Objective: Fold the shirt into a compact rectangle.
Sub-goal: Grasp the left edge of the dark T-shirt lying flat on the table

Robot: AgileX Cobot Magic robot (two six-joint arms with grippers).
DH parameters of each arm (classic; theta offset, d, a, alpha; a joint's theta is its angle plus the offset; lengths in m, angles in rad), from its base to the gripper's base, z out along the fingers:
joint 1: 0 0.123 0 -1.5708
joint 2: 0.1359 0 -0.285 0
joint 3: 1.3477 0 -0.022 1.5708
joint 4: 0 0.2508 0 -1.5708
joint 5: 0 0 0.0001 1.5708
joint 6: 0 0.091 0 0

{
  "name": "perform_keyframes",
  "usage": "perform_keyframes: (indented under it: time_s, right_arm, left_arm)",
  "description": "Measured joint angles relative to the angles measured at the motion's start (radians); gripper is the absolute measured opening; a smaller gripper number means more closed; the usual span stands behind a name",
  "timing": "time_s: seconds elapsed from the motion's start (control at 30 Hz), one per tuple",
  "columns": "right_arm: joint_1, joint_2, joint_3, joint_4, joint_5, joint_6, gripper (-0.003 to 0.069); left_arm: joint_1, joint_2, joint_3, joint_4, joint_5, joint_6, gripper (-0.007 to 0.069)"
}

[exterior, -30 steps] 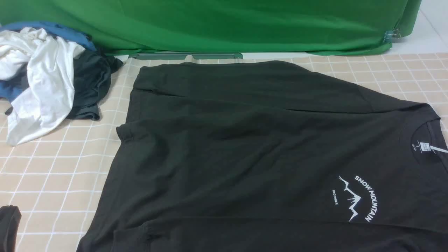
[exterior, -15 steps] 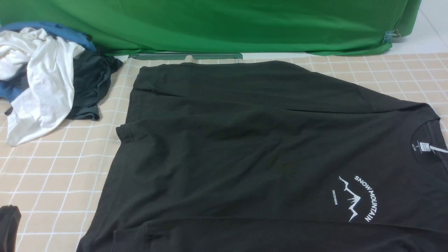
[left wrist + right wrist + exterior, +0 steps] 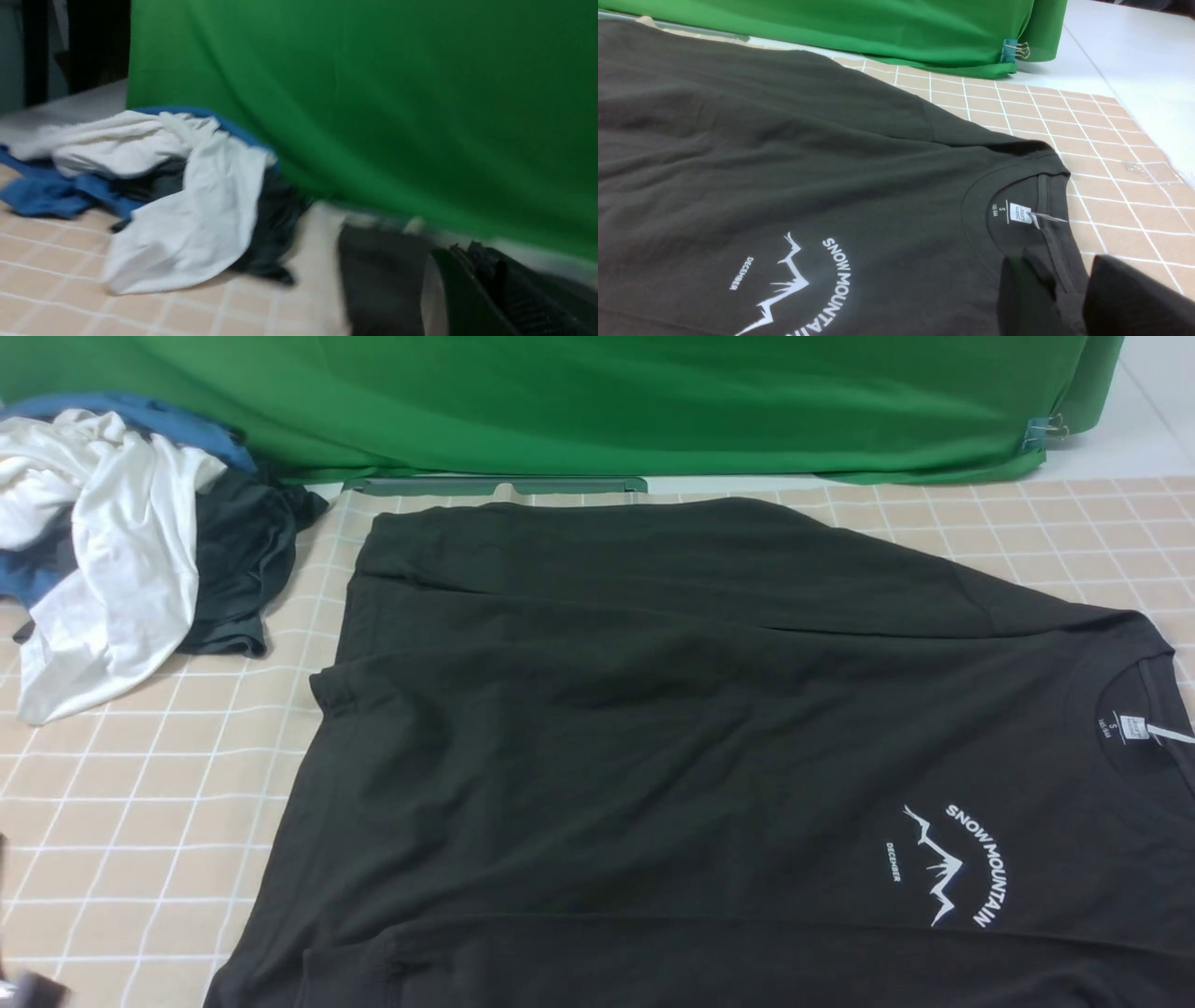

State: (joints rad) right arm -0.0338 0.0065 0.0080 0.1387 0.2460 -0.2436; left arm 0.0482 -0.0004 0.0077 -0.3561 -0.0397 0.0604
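Since 1 second ago, the dark shape at the lower left edge of the front view has pulled away. Only a blurred sliver of the left arm (image 3: 26, 991) remains in the corner. The shirt (image 3: 653, 728) has not shifted. It lies spread over the centre and right of the frame, with its collar at the right edge. It is matte black cotton with soft, shallow wrinkles, a white mountain print (image 3: 952, 868) and a small white neck label (image 3: 1132, 728). Under it is a beige tablecloth (image 3: 140, 803) with a white grid. A smooth green backdrop (image 3: 607, 401) hangs along the top. A crumpled heap (image 3: 112, 551) of white, blue and dark grey garments sits at upper left. The left gripper (image 3: 462, 252) is blurred and closed. The right gripper (image 3: 1064, 266) has 2 dark fingers (image 3: 1027, 298) narrowly apart.
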Motion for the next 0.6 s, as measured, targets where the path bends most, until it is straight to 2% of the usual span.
perform_keyframes:
  time_s: [0.13,0.3,0.37,0.47,0.53,0.6]
  right_arm:
    - [0.000,0.000,0.000,0.000,0.000,0.000,0.0238]
    - [0.000,0.000,0.000,0.004,-0.020,0.004,0.0238]
    - [0.000,0.000,0.000,0.029,-0.059,0.034,0.0238]
    - [0.000,0.000,0.000,0.096,-0.162,0.149,0.0238]
    - [0.000,0.000,0.000,0.141,-0.264,0.341,0.0238]
    - [0.000,0.000,0.000,0.148,-0.319,0.444,0.0238]
  left_arm:
    - [0.000,0.000,0.000,-0.063,-0.125,-0.030,0.0020]
    - [0.000,0.000,0.000,-0.051,-0.266,-0.042,0.0020]
    - [0.000,0.000,0.000,-0.049,-0.303,-0.081,0.0020]
    - [0.000,0.000,0.000,-0.040,-0.415,-0.241,0.0020]
    - [0.000,0.000,-0.019,-0.007,-0.485,-0.379,0.0020]
    - [0.000,0.014,-0.096,0.037,-0.441,-0.434,0.0020]
